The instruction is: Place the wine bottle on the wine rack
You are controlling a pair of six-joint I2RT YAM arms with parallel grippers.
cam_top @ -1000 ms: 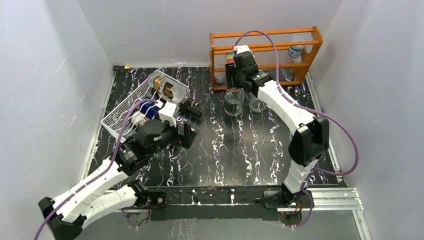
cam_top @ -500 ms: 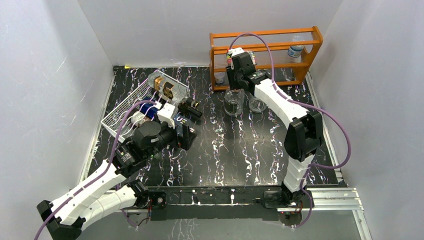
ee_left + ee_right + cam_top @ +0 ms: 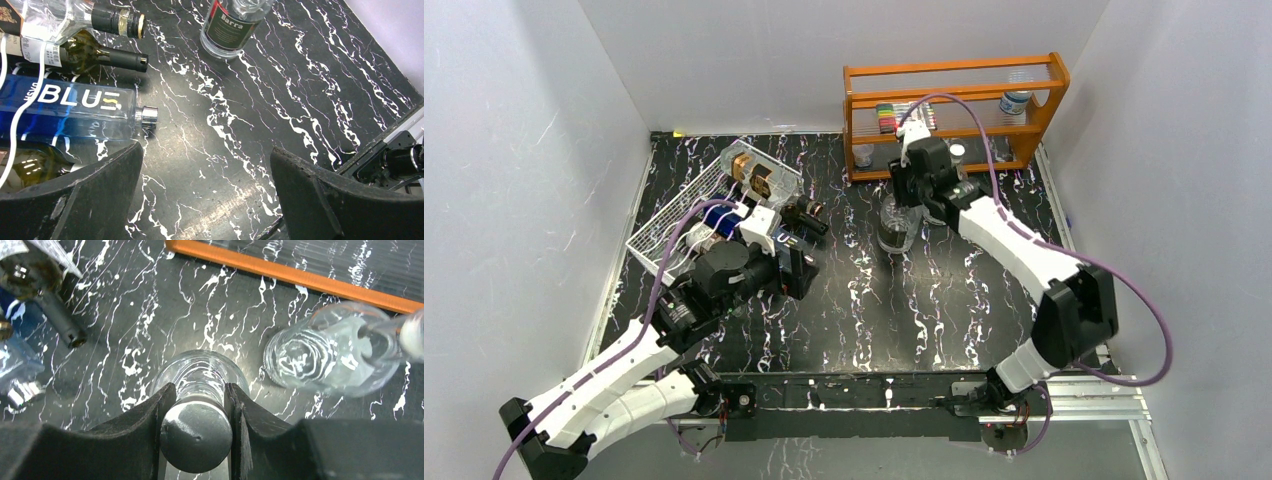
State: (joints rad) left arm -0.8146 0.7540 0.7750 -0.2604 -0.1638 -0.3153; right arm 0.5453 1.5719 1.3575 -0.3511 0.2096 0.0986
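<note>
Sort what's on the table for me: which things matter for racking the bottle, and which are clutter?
Job: clear bottle, upright, clamped at its cap by the right gripper; white wire wine rack.
Lying about: orange shelf; white-capped glass bottle beside the bottle; blue bottle.

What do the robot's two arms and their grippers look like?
The left arm and right arm have white shell links with black joints; a purple cable loops along each. The left gripper and right gripper have matte black, scuffed fingers.
</note>
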